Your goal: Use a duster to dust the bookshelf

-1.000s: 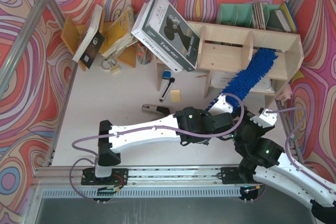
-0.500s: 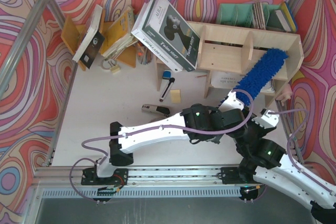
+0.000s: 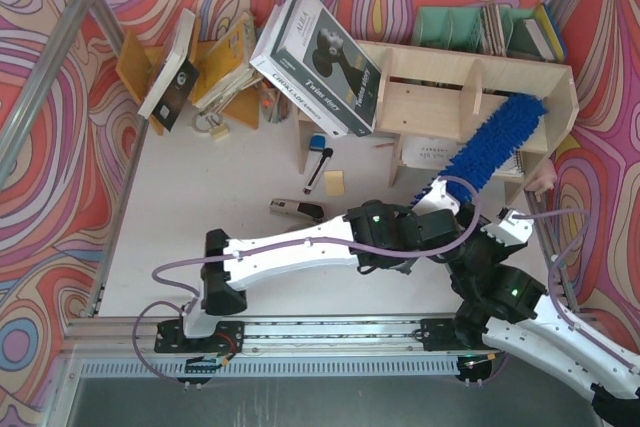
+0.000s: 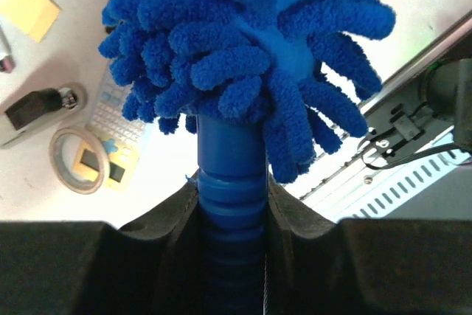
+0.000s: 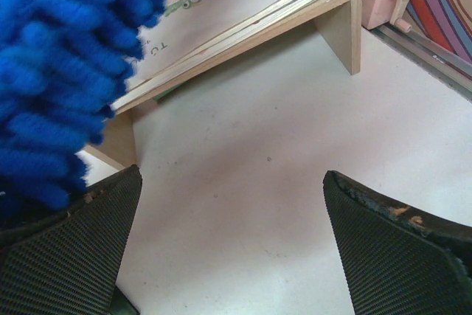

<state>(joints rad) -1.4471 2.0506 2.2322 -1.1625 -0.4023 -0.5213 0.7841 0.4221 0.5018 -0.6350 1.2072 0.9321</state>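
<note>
My left gripper (image 3: 437,205) is shut on the ribbed blue handle of the duster (image 3: 492,144); the left wrist view shows the jaws clamped on the handle (image 4: 230,204) just below the fluffy blue head. The head slants up to the right, its tip (image 3: 527,107) lying in the right-hand bay of the pale plywood bookshelf (image 3: 470,75). My right gripper (image 3: 497,229) is open and empty over bare table in front of the shelf's right end; the duster's fluff (image 5: 51,79) shows at the left of its wrist view, beside the shelf's lower board (image 5: 243,38).
A large white box (image 3: 318,52) leans on the shelf's left end. A spiral notebook (image 5: 228,12) lies on the bottom tier. A marker (image 3: 318,162), a sticky note (image 3: 334,182) and a stapler (image 3: 295,209) lie on the table. A green file organizer (image 3: 480,29) stands behind the shelf.
My left arm has swung the duster to the right: its head went from the shelf's middle to the right-hand bay, then barely shifted. The right arm has hardly moved.
</note>
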